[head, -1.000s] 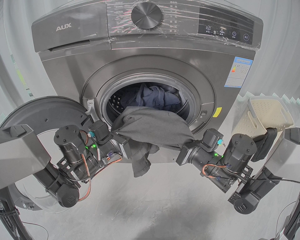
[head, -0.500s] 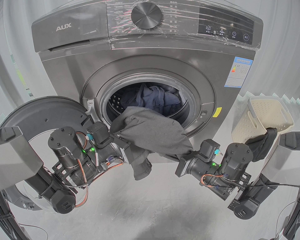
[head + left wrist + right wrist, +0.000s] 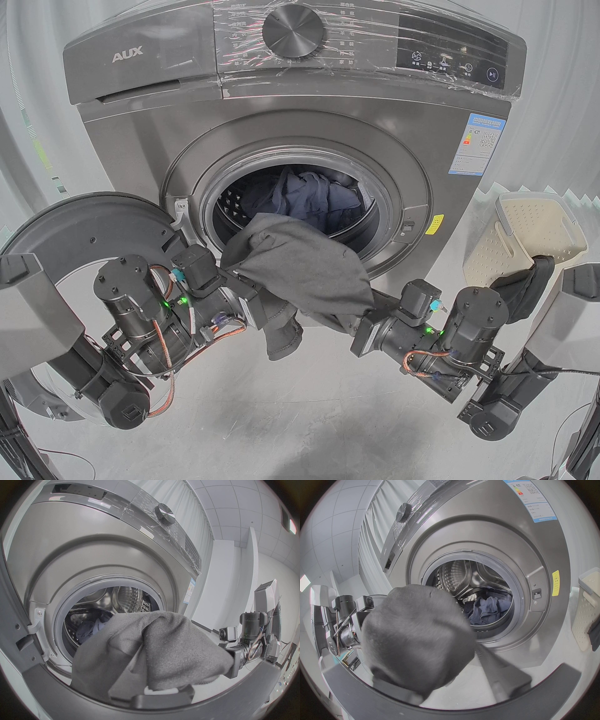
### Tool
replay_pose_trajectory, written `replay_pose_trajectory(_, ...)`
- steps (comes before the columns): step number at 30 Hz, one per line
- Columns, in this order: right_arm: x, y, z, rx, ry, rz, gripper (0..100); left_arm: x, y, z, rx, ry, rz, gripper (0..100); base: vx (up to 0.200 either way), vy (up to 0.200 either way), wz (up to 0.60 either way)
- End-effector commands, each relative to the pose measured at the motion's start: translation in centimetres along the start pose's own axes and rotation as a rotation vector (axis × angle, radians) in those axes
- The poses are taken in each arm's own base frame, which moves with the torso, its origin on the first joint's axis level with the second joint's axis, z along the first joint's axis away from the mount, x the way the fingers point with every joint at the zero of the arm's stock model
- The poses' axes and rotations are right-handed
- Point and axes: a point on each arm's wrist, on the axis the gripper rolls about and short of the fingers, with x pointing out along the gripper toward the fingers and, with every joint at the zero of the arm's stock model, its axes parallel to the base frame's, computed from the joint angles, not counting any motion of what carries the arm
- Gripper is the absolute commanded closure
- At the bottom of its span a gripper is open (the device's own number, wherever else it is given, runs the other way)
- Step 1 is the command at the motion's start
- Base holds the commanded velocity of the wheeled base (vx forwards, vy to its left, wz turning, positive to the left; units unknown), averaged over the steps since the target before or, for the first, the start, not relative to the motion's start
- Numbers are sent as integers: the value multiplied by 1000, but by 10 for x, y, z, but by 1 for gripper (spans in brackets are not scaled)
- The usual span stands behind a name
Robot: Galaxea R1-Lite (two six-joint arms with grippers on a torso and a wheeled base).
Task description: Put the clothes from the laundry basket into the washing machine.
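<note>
Bright, diffuse overhead light; glare streaks the plastic film [image 3: 375, 44] on the washing machine [image 3: 156, 137], whose drum [image 3: 250, 194] lies in shade. Both wrist views bend toward dark corners.

washing machine [image 3: 125, 144] bears a logo [image 3: 127, 54] and sticker [image 3: 484, 144].

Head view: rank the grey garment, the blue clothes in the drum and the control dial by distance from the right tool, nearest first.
1. grey garment, draped at the right tool, hanging out of the door opening.
2. blue clothes, deeper inside the drum.
3. control dial, highest up, centre.
</note>
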Motion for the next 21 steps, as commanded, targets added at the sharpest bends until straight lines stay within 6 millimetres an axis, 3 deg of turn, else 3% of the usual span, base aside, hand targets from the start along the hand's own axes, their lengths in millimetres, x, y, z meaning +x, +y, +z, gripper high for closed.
replay_pose_trajectory(1, -18, -4, -9, -19, 73, -3, 0, -1, 2, -4, -4, 16, 7, 100, 0, 0, 0)
replay_pose_trajectory(6, -47, -11, -27, -63, 218, 28, 0, -1, 2, -5, -3, 19, 9, 100, 0, 0, 0)
replay_pose_trajectory(21, -52, -12, -15, -66, 186, 48, 0, -2, 5, -22, -10, 78, 18, 100, 0, 0, 0)
